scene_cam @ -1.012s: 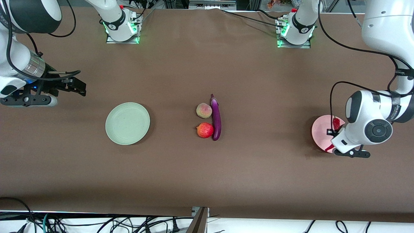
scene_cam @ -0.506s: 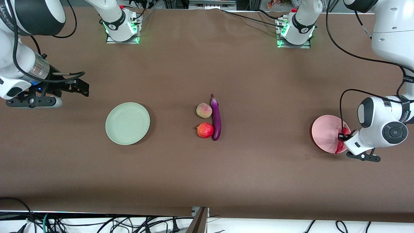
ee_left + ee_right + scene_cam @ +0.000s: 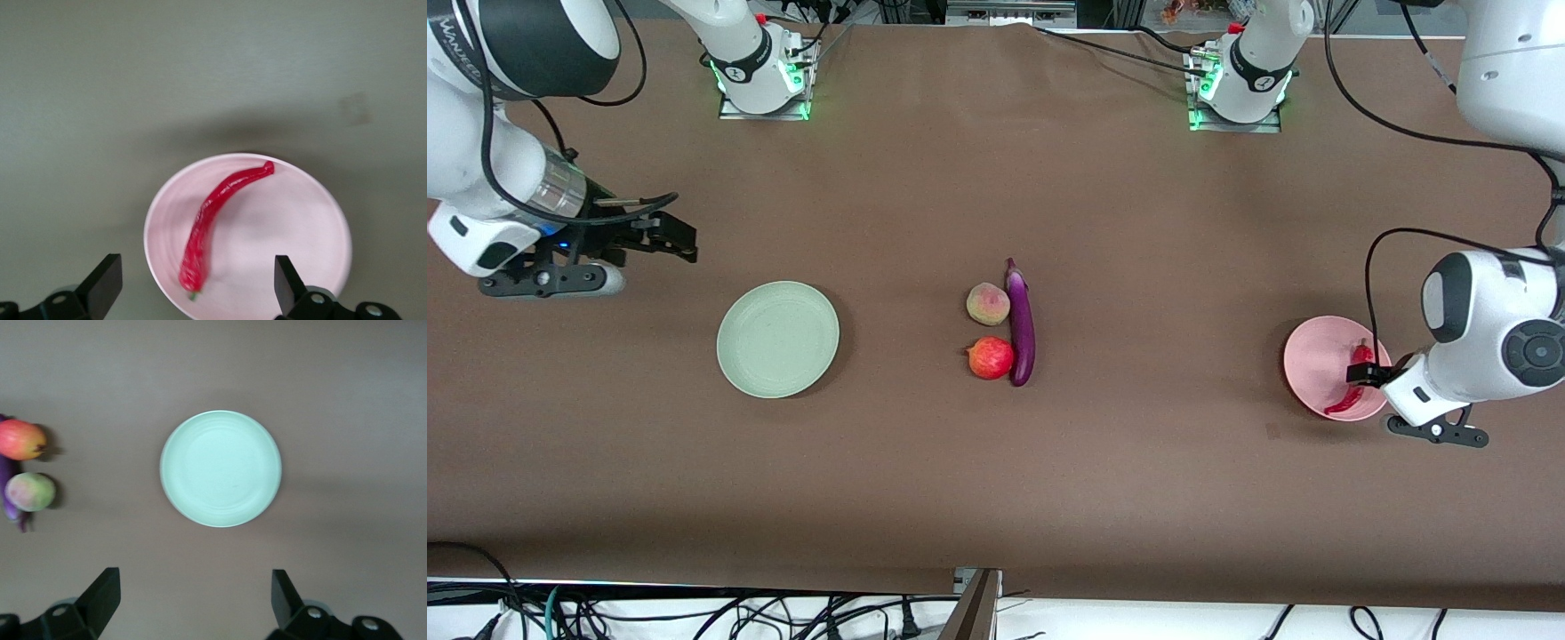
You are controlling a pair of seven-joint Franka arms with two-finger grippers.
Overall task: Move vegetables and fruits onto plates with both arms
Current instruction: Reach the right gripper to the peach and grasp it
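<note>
The red chili pepper [image 3: 1352, 391] lies free on the pink plate [image 3: 1312, 364]; the left wrist view shows the chili [image 3: 213, 220] on that plate [image 3: 300, 227]. My left gripper [image 3: 1376, 378] hangs open and empty over the plate's rim, also seen in its wrist view [image 3: 195, 283]. The peach [image 3: 988, 304], the red pomegranate-like fruit [image 3: 991, 357] and the purple eggplant [image 3: 1020, 324] lie together mid-table. The green plate [image 3: 778, 338] is empty. My right gripper [image 3: 671, 240] is open and empty in the air beside the green plate [image 3: 220, 468].
The right wrist view shows the red fruit [image 3: 21, 439], the peach [image 3: 30, 491] and a sliver of the eggplant [image 3: 5, 470] at its edge. Brown table cloth [image 3: 1138, 222] lies between the plates. Both arm bases stand along the table's back edge.
My left gripper has moved off toward the left arm's end of the table, uncovering the chili lying on the pink plate. My right gripper has moved a little toward the green plate.
</note>
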